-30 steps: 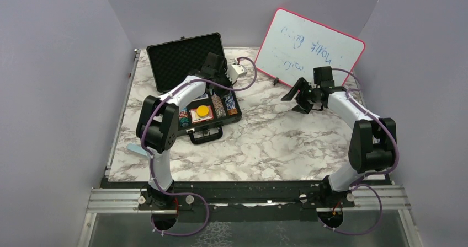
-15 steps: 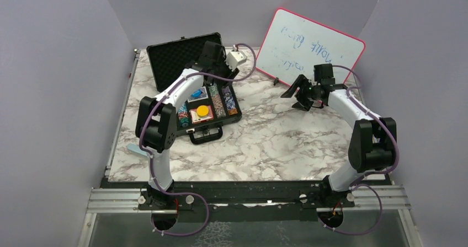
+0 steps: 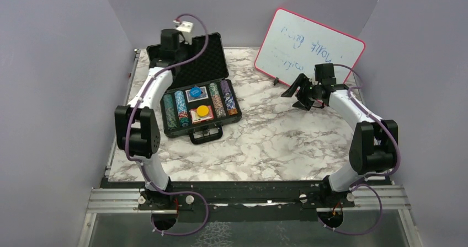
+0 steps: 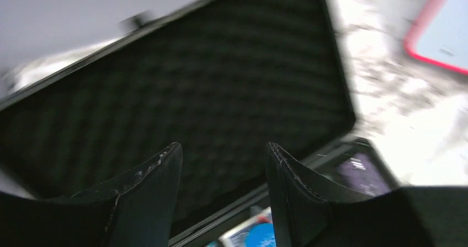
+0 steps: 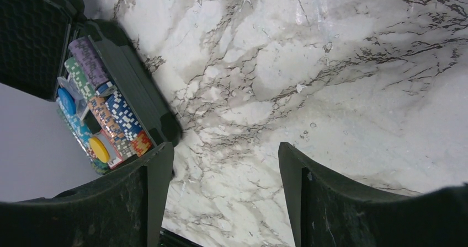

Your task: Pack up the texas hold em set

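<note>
The black case (image 3: 194, 65) lies open at the back left of the table, its foam-lined lid (image 4: 182, 76) standing up. Its tray holds rows of poker chips (image 3: 223, 99), a blue button (image 3: 195, 91) on a card deck and a yellow button (image 3: 203, 111) on another. The handle (image 3: 207, 135) faces the near side. My left gripper (image 3: 164, 51) hangs high by the lid's top left edge, open and empty (image 4: 223, 153). My right gripper (image 3: 301, 92) hovers open over bare marble (image 5: 223, 153), well right of the case (image 5: 138, 101).
A pink-framed whiteboard (image 3: 309, 46) leans against the back wall at the right, its foot close behind my right gripper. Purple walls close in both sides. A pale blue strip (image 3: 135, 149) lies at the table's left edge.
My left gripper opened over the tray, then rose and swung back left to the lid's top edge. The tray's contents now show in full. The right arm has barely moved.
</note>
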`<state>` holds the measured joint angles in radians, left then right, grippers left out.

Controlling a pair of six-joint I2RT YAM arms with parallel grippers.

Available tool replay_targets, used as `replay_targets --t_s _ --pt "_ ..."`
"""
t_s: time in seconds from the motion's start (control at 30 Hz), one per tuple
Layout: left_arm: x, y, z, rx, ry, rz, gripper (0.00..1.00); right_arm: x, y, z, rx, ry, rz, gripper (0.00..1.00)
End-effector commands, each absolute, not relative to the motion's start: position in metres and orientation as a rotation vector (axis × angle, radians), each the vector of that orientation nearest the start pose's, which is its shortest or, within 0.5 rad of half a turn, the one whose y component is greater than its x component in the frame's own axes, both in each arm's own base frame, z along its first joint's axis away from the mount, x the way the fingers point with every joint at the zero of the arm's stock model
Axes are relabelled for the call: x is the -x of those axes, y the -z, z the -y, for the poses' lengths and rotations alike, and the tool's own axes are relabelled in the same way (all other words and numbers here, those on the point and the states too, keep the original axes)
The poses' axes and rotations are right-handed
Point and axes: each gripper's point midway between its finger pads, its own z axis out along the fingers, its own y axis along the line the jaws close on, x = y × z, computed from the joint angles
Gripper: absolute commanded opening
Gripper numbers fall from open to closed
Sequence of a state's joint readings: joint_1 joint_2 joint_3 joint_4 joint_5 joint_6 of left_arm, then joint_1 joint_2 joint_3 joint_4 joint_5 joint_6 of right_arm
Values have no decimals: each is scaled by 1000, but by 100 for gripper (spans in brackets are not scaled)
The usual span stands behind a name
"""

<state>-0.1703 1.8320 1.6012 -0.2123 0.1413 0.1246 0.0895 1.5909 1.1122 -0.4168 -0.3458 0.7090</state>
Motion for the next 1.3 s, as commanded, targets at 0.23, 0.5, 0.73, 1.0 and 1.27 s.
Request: replay_targets --t_s 0.23,0.5,0.73,1.0,1.27 --pt "-541 -226 -52 367 16 -1962 55 -379 -122 -120 -608 -773 -2485 71" --pt "-556 -204 -87 439 -97 -2001 49 -380 -121 -120 -610 -776 -2484 71" --pt "-568 -192 -105 473 -102 -2008 54 -387 -133 -132 -500 -871 -2451 71" --pt "-583 -175 -110 448 -92 -2025 45 -394 -143 -132 -421 -864 -2421 70" --pt "-591 -166 -113 375 -129 -2024 19 -413 -149 -129 -436 -810 -2423 69"
